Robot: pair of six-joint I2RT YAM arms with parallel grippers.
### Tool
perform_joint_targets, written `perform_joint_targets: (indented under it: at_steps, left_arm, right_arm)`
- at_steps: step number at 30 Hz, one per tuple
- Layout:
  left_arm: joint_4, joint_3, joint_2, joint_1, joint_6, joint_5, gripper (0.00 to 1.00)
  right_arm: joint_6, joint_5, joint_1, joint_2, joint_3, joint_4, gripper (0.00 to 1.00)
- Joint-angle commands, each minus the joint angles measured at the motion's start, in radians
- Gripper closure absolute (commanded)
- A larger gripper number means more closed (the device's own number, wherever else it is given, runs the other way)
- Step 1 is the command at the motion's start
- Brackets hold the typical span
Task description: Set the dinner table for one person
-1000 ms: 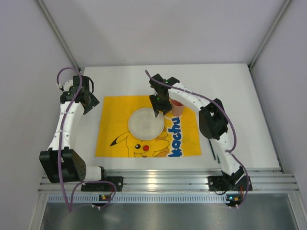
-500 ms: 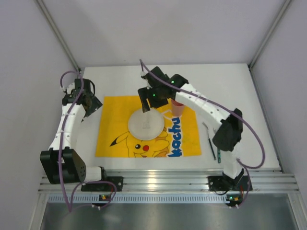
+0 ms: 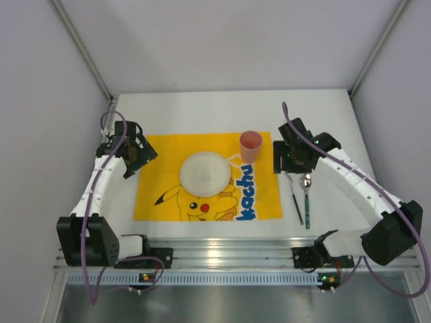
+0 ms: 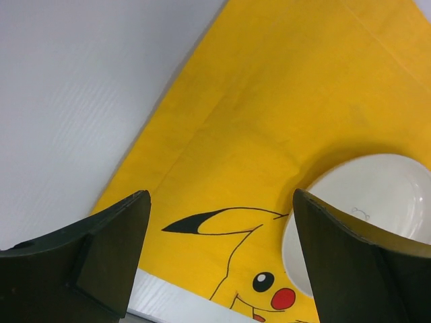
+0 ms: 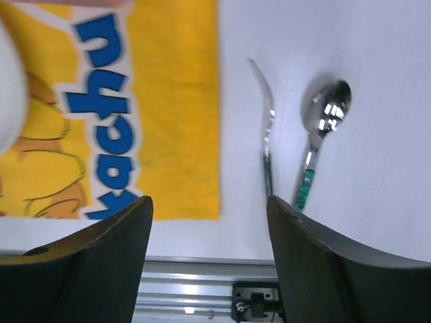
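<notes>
While left gripper [image 4: 221, 202] and right gripper [image 5: 209, 202] gape, white dinner table [image 3: 202, 111], yellow mat [image 3: 161, 151], grey walls [image 3: 222, 40].

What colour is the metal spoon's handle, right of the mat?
The metal spoon's handle is teal green; clearest in the right wrist view.

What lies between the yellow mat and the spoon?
One thin utensil, on the white table, apart from mat and spoon. The right wrist view shows it best.
</notes>
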Motion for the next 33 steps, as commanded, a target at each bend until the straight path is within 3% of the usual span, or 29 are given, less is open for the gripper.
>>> perform_joint_targets:
  at_steps: [1, 7, 11, 26, 29, 33]
  left_arm:
    - [0.088, 0.011, -0.029, -0.041, 0.027, 0.075, 0.09]
    - [0.003, 0.081, -0.029, -0.14, -0.004, 0.03, 0.09]
    - [-0.063, 0.124, -0.065, -0.286, -0.028, -0.051, 0.09]
    - [-0.286, 0.176, -0.207, -0.32, -0.062, -0.081, 0.1]
    - [-0.291, 0.195, -0.195, -0.32, -0.059, -0.075, 0.09]
    - [-0.294, 0.23, -0.166, -0.322, -0.052, -0.067, 0.1]
  right_arm:
    - [0.022, -0.017, -0.124, -0.049, -0.179, 0.074, 0.32]
    - [-0.029, -0.037, -0.186, 0.068, -0.284, 0.196, 0.37]
    - [-0.041, -0.062, -0.186, 0.12, -0.302, 0.273, 0.4]
    - [-0.024, 0.0, -0.226, 0.247, -0.386, 0.388, 0.51]
    - [-0.027, -0.009, -0.243, 0.266, -0.406, 0.419, 0.61]
    - [-0.032, -0.017, -0.255, 0.315, -0.41, 0.439, 0.83]
